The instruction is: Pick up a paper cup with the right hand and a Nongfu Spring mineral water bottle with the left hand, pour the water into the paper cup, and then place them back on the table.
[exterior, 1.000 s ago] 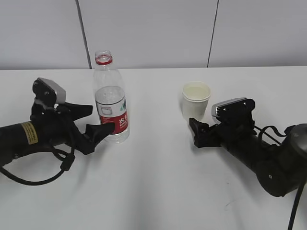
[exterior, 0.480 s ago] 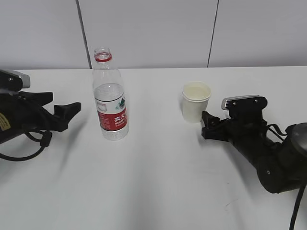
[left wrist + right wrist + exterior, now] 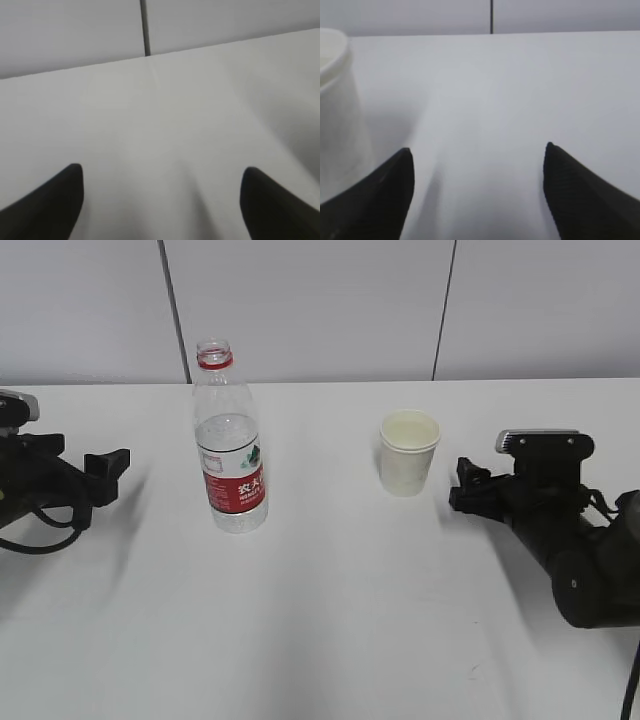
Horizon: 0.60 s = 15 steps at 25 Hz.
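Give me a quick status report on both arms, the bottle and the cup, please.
Left hand open, empty, left of the bottle. Right hand open, empty, just right of the paper cup. Both upright on the table, apart. Nothing in the way.

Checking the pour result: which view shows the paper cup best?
The exterior view: the paper cup stands whole and upright on the table, rim and cream inside visible, clear of the right hand. The right wrist view catches only part of its side wall at the left edge. The left wrist view shows none of it.

Right hand [image 3: 477, 195] spread wide over the table [image 3: 520, 90], paper cup [image 3: 337, 115] just outside its left fingertip.
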Tool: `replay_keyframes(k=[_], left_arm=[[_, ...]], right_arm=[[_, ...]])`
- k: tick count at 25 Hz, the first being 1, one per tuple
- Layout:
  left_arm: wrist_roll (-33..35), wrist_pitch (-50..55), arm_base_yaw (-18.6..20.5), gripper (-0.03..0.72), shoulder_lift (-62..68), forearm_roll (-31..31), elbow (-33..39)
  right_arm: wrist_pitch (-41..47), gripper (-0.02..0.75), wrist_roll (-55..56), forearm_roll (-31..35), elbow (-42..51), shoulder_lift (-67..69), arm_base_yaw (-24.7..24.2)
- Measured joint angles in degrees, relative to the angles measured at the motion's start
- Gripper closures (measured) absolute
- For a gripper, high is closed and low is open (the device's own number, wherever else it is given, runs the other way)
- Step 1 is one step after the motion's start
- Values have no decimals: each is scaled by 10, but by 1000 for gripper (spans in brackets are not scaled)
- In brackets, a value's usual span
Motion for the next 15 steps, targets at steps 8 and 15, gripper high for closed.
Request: replay_keyframes(k=[8,15], left_arm=[[1,103,0,105,-40,-31,4],[-1,221,0,105,-117,-74,4]], right_arm=[[91,141,0,-17,0,-67,-46],[240,142,0,-30,-6,-123,-51]])
